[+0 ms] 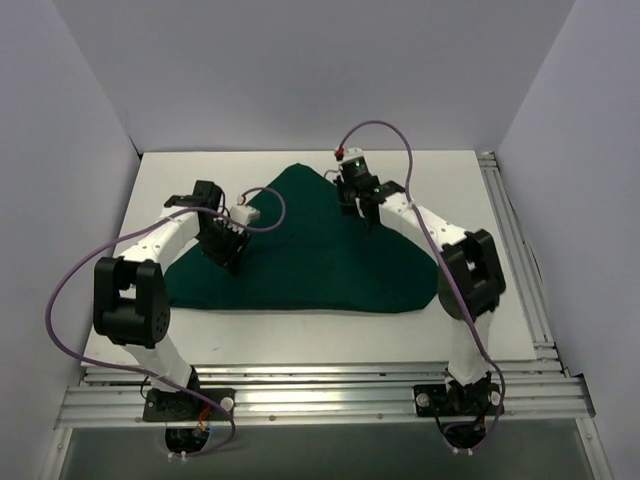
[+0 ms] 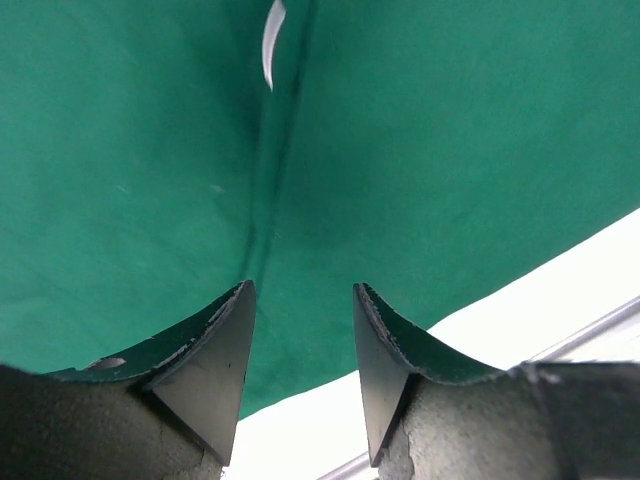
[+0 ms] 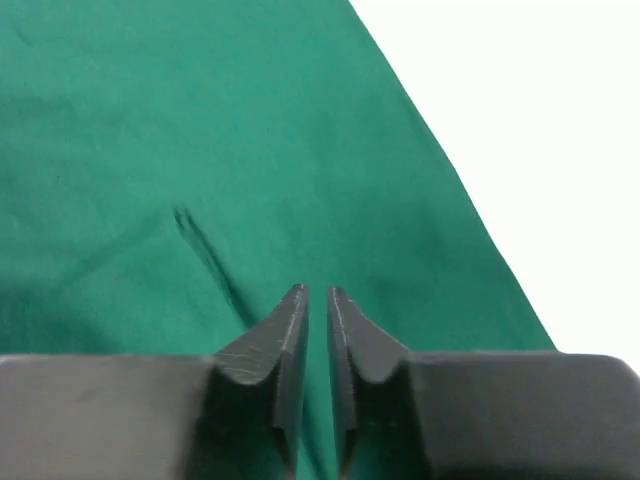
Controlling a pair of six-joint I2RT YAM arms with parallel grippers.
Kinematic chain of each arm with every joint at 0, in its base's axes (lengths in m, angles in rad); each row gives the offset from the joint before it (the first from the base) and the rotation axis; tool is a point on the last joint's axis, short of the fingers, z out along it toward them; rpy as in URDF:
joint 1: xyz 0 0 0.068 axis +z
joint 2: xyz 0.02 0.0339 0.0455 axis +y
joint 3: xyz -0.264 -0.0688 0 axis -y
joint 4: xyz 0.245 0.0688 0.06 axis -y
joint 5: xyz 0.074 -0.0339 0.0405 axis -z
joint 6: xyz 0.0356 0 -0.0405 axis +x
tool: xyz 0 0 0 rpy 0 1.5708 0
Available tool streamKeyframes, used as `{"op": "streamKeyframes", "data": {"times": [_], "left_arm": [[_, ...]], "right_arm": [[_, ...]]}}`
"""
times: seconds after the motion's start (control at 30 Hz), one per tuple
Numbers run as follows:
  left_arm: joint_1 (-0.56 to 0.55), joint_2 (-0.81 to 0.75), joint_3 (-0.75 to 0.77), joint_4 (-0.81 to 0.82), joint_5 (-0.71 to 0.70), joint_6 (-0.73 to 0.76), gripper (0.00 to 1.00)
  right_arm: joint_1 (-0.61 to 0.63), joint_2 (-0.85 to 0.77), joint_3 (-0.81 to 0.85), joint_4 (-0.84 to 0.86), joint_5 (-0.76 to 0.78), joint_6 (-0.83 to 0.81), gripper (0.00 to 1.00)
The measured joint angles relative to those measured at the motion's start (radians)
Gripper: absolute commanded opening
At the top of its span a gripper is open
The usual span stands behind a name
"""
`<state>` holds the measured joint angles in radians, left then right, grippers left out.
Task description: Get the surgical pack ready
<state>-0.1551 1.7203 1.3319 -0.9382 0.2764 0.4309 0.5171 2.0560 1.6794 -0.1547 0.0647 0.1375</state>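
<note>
The dark green drape (image 1: 300, 250) lies on the white table, folded into a rough triangle with its tip toward the back. My left gripper (image 1: 228, 262) hovers over its left part with jaws open and empty; in the left wrist view (image 2: 303, 300) a fold seam (image 2: 270, 190) runs up the cloth with a small white sliver (image 2: 270, 45) showing in it. My right gripper (image 1: 368, 222) is over the drape's upper right, jaws closed to a thin slit with nothing between them (image 3: 318, 292). The steel tray, instruments, gauze pads and packets are out of view.
The white table (image 1: 480, 200) is walled by white panels at the back and sides. Aluminium rails (image 1: 320, 385) run along the near edge and the right side. The drape's right edge (image 3: 440, 150) borders bare table.
</note>
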Motion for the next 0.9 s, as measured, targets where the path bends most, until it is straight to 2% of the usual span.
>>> {"op": "streamKeyframes", "data": {"times": [0.07, 0.2, 0.47, 0.67, 0.9], "left_arm": [[-0.008, 0.001, -0.036, 0.0, -0.021, 0.0, 0.52], [-0.019, 0.021, -0.065, 0.005, -0.082, -0.008, 0.5], [-0.041, 0.091, -0.065, 0.023, -0.108, -0.019, 0.51], [-0.047, 0.179, -0.053, 0.033, -0.105, -0.024, 0.51], [-0.037, 0.18, -0.05, 0.033, -0.102, -0.024, 0.51]], "right_arm": [[0.013, -0.118, -0.136, 0.009, 0.045, 0.035, 0.0], [0.072, -0.301, -0.388, 0.01, 0.063, 0.128, 0.0], [0.139, -0.332, -0.708, 0.076, -0.001, 0.286, 0.0], [0.139, -0.322, -0.745, 0.192, -0.019, 0.351, 0.0], [0.14, -0.322, -0.732, 0.158, 0.028, 0.349, 0.0]]}}
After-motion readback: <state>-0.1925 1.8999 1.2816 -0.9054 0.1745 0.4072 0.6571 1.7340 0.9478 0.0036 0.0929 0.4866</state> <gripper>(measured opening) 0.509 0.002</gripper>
